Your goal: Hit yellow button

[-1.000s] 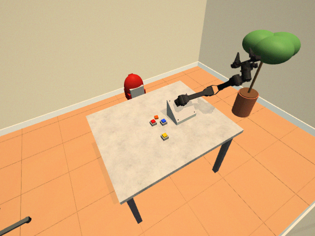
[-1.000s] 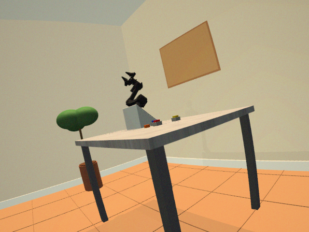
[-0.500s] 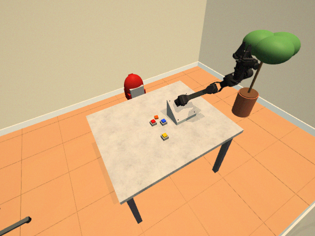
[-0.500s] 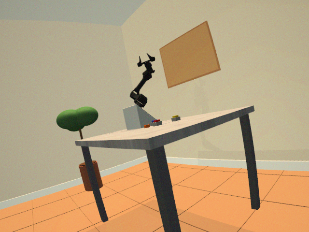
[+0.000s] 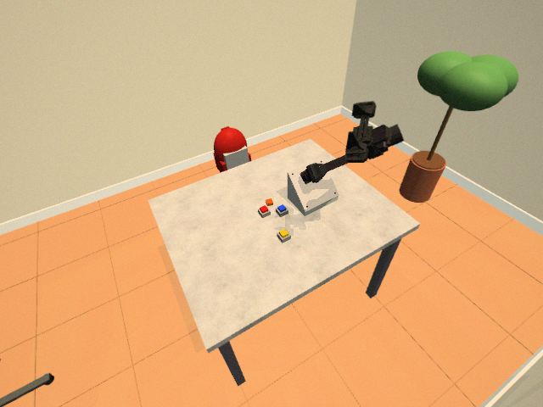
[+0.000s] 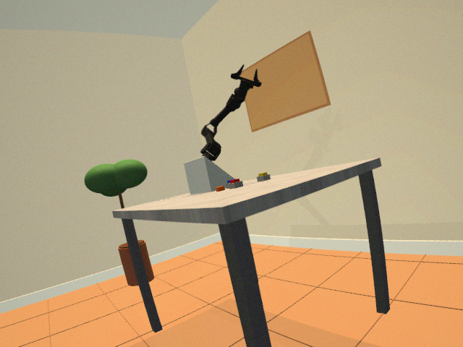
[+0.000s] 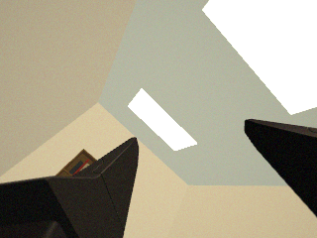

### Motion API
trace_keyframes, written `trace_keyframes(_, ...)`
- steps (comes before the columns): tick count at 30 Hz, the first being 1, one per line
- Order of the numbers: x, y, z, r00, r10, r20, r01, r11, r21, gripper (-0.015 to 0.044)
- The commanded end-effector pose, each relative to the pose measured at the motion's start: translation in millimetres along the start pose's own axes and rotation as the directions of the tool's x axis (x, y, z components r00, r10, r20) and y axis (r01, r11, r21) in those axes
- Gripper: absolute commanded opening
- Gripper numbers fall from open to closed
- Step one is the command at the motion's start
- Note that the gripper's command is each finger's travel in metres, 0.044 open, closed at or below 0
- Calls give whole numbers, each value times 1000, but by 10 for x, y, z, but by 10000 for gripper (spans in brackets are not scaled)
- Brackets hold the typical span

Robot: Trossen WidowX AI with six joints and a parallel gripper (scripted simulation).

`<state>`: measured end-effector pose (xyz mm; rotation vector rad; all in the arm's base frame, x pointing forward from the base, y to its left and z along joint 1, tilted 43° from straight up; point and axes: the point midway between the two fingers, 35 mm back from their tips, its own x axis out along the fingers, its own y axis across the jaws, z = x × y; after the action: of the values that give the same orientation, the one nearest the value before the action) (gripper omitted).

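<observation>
The hand (image 6: pixel 247 77) is raised high and points upward, its fingers spread wide with nothing between them and touching nothing. Far below it on the desk (image 5: pixel 245 271) sits the yellow button (image 5: pixel 283 234), with the blue button (image 5: pixel 282 209) and red button (image 5: pixel 264 210) nearby.

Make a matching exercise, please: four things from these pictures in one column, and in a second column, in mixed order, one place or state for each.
Things:
1. yellow button
2. orange block
3. gripper
4. red button

Places or states:
A. raised high above the table, fingers open and pointing up, holding nothing
B. alone, nearest the table's front edge in the top view
C. beside the blue button
D. small, with no grey base, just behind the red button

Right pairs: 1-B, 2-D, 3-A, 4-C
</observation>
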<state>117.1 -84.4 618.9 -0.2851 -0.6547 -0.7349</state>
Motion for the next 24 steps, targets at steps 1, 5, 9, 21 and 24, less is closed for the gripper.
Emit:
trace_keyframes(1,122,533,-553,972,185,-141,-189,982,-15,400)
trace_keyframes(5,92,1064,-1176,878,370,-305,-381,924,22,400)
trace_keyframes(9,-110,1540,-1820,711,526,-467,-538,834,120,400)
trace_keyframes(21,-1756,2393,-3447,-193,705,-683,-507,524,684,400)
trace_keyframes(24,-2377,2418,-3643,-473,659,-585,-304,502,810,400)
